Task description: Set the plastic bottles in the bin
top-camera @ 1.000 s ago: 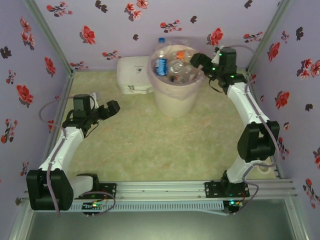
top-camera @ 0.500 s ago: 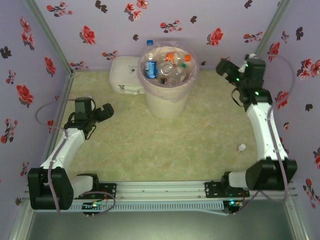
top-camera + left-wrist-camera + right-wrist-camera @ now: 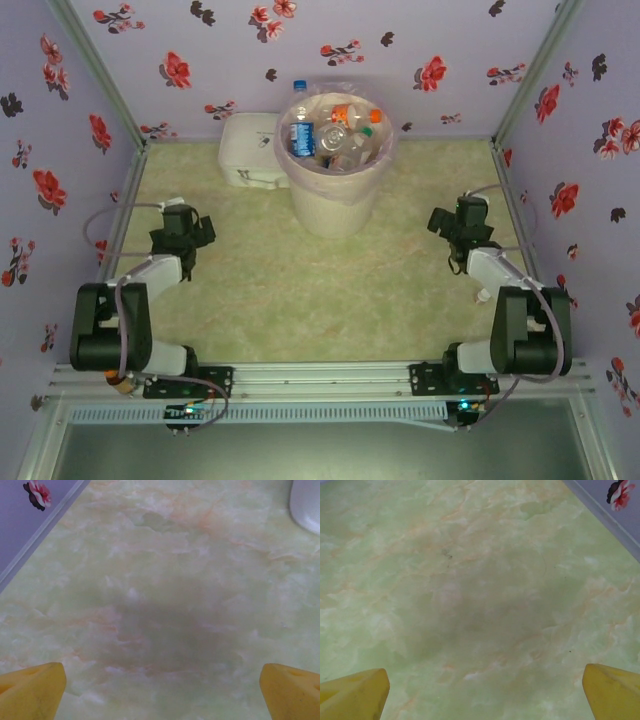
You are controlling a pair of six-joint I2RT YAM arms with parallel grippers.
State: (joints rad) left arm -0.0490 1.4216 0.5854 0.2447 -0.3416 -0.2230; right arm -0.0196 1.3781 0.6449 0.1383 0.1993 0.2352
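Green marbled tabletop [image 3: 300, 300], lilac floral walls [image 3: 180, 40]. At 12 o'clock the bin [image 3: 338, 205], plastic bottles [image 3: 340, 135] inside. My left gripper [image 3: 203, 232] and right gripper [image 3: 440, 222]: released, empty.

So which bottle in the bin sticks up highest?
The blue-capped bottle with the blue label, upright at the bin's left edge; its cap clears the rim, while the others lie lower inside.

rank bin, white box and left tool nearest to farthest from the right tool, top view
1. bin, just up-left of the right tool
2. white box, beyond the bin, at the back left
3. left tool, far across on the left side
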